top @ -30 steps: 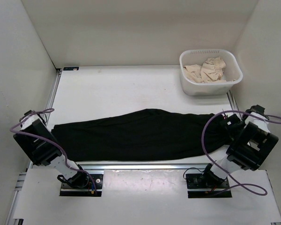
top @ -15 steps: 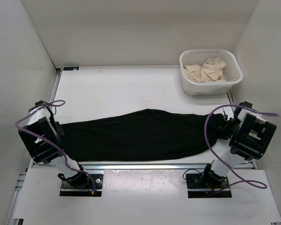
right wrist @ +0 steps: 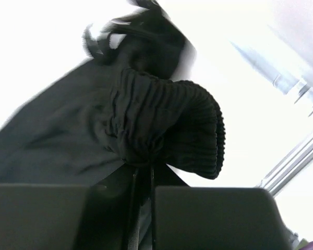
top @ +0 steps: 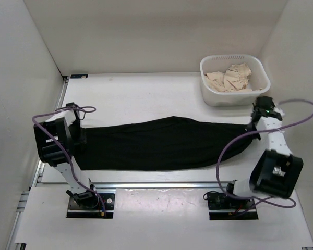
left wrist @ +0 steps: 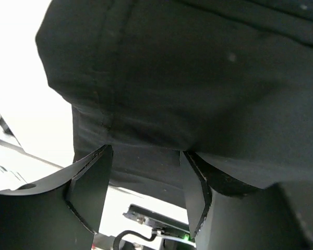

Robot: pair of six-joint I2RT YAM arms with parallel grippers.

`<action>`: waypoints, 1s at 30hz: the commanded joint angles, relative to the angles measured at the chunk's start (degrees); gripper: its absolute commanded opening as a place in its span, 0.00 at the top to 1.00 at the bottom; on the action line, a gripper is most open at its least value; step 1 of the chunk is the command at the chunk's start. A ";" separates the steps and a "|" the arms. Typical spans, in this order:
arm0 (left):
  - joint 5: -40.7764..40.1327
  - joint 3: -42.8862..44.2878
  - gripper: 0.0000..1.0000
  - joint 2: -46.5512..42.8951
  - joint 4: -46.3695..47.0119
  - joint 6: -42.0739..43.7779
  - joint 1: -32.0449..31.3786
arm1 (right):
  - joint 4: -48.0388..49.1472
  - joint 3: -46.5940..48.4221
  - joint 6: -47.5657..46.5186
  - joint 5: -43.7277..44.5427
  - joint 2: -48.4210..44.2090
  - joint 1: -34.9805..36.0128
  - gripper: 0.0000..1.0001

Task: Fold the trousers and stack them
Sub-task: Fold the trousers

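Note:
The black trousers (top: 161,143) lie stretched left to right across the white table, held only by the right gripper. My left gripper (top: 79,136) is at their left end. In the left wrist view its jaws (left wrist: 146,151) stand partly apart around a thick fold of the fabric (left wrist: 198,78), which lies on the table. My right gripper (top: 256,119) is at the right end, just in front of the basket. In the right wrist view it (right wrist: 142,169) is shut on a bunched, ribbed end of the trousers (right wrist: 161,120).
A white basket (top: 235,96) holding crumpled beige cloth (top: 229,77) stands at the back right, close to the right gripper. A metal rail (top: 156,183) runs along the near table edge. White walls enclose the table on three sides.
Both grippers have moved away from the near edge, and the trousers' ends have shifted with them. The right gripper has closed on the right end and risen toward the basket. The cloth is now straighter.

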 commanded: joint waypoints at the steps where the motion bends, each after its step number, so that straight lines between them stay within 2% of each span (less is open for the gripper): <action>1: 1.35 2.03 0.34 2.90 5.33 -0.78 -2.60 | -3.14 5.63 2.47 21.64 -7.02 16.03 1.00; 3: 0.73 2.65 0.35 3.69 5.33 -0.78 -4.62 | -6.47 6.25 5.46 30.41 -8.35 25.38 1.00; 4: 0.73 2.65 0.35 3.70 4.81 -0.78 -5.24 | -7.79 7.55 10.00 32.46 -8.35 35.00 1.00; 6: 0.73 3.18 0.35 4.23 4.19 -0.78 -6.82 | -11.39 9.05 15.03 34.24 -4.94 43.75 1.00; 7: 0.73 3.18 0.35 4.23 4.19 -0.78 -6.83 | -12.63 10.19 17.58 34.85 -2.92 51.54 1.00; 9: 1.78 3.71 0.35 4.23 4.19 -0.78 -8.05 | -15.53 16.24 24.79 37.57 5.59 59.05 1.00; 10: 1.79 3.71 0.35 4.23 3.67 -0.78 -8.06 | -18.85 19.23 26.81 38.28 9.02 65.70 1.00; 12: 2.93 4.23 0.35 4.23 3.66 -0.78 -8.67 | -22.38 31.60 30.69 38.89 20.70 73.98 1.00; 13: 2.93 4.24 0.35 4.23 3.66 -0.78 -8.67 | -27.44 36.87 32.35 38.90 28.84 76.38 1.00; 14: 2.93 4.24 0.35 4.23 3.66 -0.78 -8.67 | -29.67 47.45 34.54 38.90 32.83 78.58 1.00; 15: 3.54 4.24 0.35 4.23 3.66 -0.78 -9.28 | -31.35 52.34 35.09 38.90 36.44 82.86 1.00; 16: 3.55 4.24 0.35 4.23 3.66 -0.78 -9.29 | -33.10 56.39 35.70 38.12 42.39 84.82 1.00; 18: 3.02 4.24 0.35 4.23 3.66 -0.78 -9.29 | -33.12 62.82 37.19 37.06 46.48 89.64 1.00; 23: 3.02 4.76 0.35 4.23 3.13 -0.78 -9.29 | -26.02 57.68 40.01 31.61 48.00 92.57 1.00; 25: 3.02 5.29 0.35 3.62 3.13 -0.78 -9.29 | -25.39 54.95 41.76 31.61 47.99 92.58 1.00; 28: 3.02 5.82 0.35 3.09 2.61 -0.78 -9.29 | -25.39 55.64 41.77 31.08 49.56 93.19 1.00; 29: 3.02 6.34 0.35 3.09 2.61 -0.78 -9.29 | -23.30 55.64 40.03 31.08 49.57 93.97 0.96; 30: 3.02 6.35 0.35 3.09 2.61 -0.78 -9.29 | -20.49 55.64 33.58 29.69 50.18 94.77 0.78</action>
